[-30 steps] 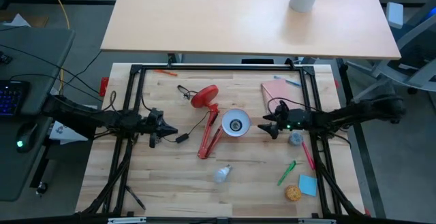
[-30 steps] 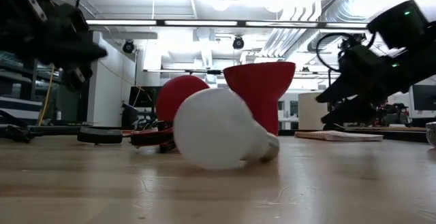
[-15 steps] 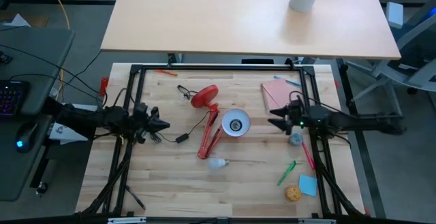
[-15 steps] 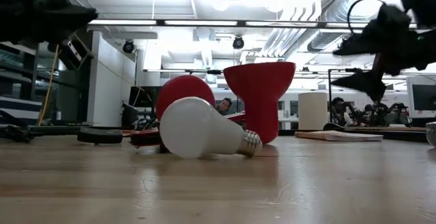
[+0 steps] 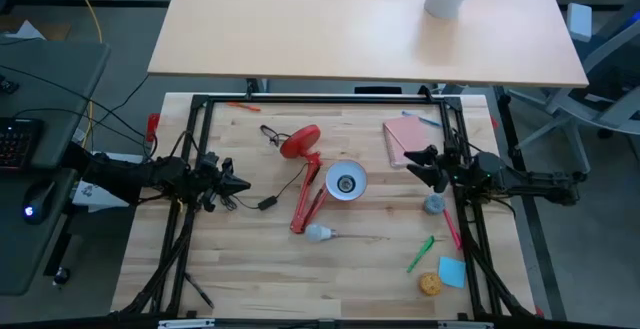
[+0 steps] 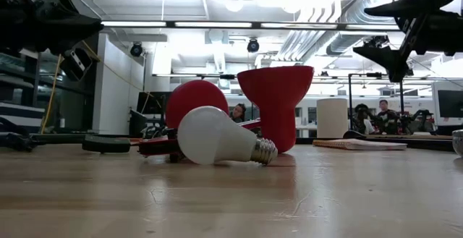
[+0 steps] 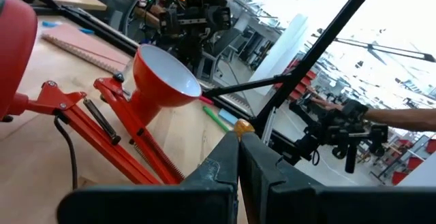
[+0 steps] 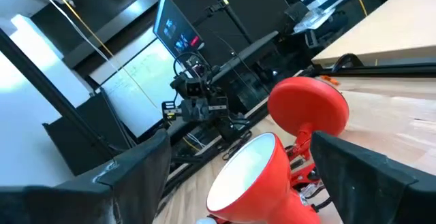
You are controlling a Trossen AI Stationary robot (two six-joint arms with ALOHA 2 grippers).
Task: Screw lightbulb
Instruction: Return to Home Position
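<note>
The white lightbulb [image 5: 318,233] lies on its side on the wooden table, its grey screw base pointing toward the table's right; in the low view [image 6: 217,137] it rests in front of the lamp. The red lamp lies flat, with its round base [image 5: 300,141], red arm [image 5: 308,205] and white-lined shade [image 5: 346,181]. My left gripper [image 5: 243,185] is shut and empty, left of the lamp, above the table. My right gripper [image 5: 412,165] is open and empty, right of the shade, raised high [image 6: 370,30].
A pink notebook [image 5: 405,139] lies at the far right. A grey-blue lump [image 5: 433,203], a green pen [image 5: 420,253], a blue note [image 5: 451,271] and an orange ball [image 5: 430,284] lie at the near right. The lamp's black cable and plug [image 5: 268,203] lie left of the arm.
The lightbulb has rolled along the table toward the far edge and come to rest on its side, screw base to the right. My right gripper has gone up and toward the table's right edge, away from the shade. My left gripper has drawn back slightly toward the left edge.
</note>
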